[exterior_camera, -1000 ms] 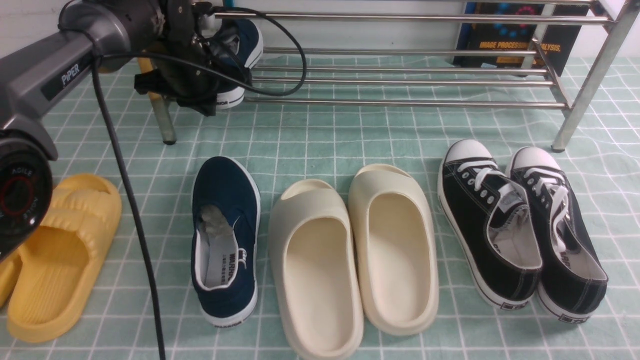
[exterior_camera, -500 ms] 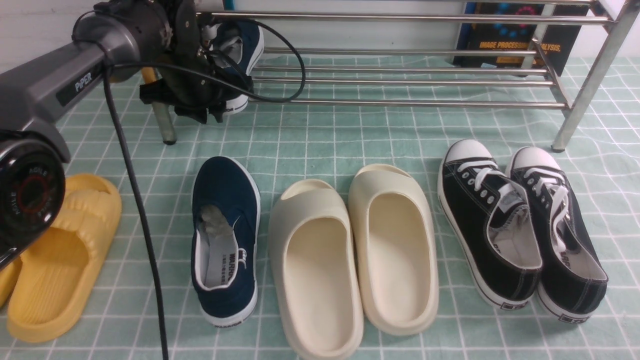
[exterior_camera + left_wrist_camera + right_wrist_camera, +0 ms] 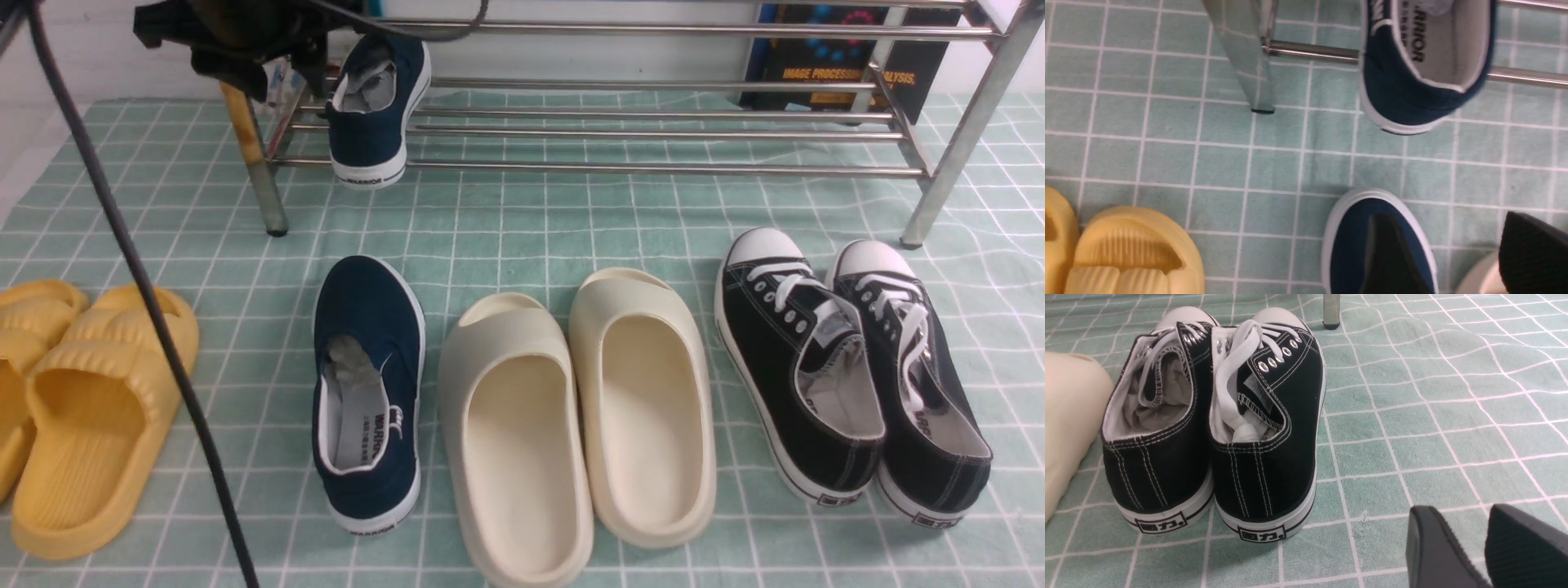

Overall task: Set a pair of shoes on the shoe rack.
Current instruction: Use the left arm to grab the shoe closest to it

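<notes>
Green checked cloth (image 3: 522, 220) underfoot, white wall (image 3: 571, 57) behind.

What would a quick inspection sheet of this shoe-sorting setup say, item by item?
Surface: mint-green checked cloth, wrinkled at right.
Job's things: one navy canvas slip-on shoe on the shiny steel-tube rack, heel overhanging; its twin on the cloth.
Clutter: cream foam slides, black lace-up sneakers, yellow ribbed slides.
Grippers: left gripper open, empty; right gripper open, empty.
Cables: black cable hanging across the left.
Surroundings: dark book behind the rack.
</notes>
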Tool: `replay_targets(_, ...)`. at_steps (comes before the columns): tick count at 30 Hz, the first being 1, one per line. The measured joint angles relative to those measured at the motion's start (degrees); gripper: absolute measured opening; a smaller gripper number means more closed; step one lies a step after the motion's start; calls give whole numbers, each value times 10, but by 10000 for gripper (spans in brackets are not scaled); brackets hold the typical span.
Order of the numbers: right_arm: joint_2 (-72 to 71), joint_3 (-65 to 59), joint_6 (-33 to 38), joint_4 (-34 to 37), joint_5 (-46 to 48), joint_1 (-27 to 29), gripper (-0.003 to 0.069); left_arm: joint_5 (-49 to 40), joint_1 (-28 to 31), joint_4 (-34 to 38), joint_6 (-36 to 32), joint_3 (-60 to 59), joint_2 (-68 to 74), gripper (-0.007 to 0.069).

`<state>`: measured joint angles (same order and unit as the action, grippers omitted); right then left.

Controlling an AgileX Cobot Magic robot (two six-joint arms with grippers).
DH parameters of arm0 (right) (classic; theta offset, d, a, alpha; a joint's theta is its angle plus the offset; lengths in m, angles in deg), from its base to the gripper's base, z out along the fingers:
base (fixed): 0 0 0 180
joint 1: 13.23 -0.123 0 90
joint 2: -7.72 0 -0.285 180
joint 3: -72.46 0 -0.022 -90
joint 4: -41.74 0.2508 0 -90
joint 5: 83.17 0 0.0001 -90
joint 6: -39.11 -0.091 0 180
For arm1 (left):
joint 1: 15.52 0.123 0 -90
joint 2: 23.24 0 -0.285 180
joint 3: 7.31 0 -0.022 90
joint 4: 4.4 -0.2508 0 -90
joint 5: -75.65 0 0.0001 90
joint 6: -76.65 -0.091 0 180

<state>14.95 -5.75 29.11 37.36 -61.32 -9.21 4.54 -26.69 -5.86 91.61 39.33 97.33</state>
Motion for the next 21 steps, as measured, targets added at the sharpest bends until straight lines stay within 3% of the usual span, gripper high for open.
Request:
replay_targets(7,0,0,0,0,0,0,239,-1,0,47,-7,-148,-124,364)
replay_targets(12,0,0,0,0,0,0,239,2,0,50,-3,-395,-217,332)
replay_targets(14,0,0,0,0,0,0,239,30,0,58,4,-486,-232,317)
replay_targets(21,0,0,0,0,0,0,239,114,0,100,6,-618,-236,282)
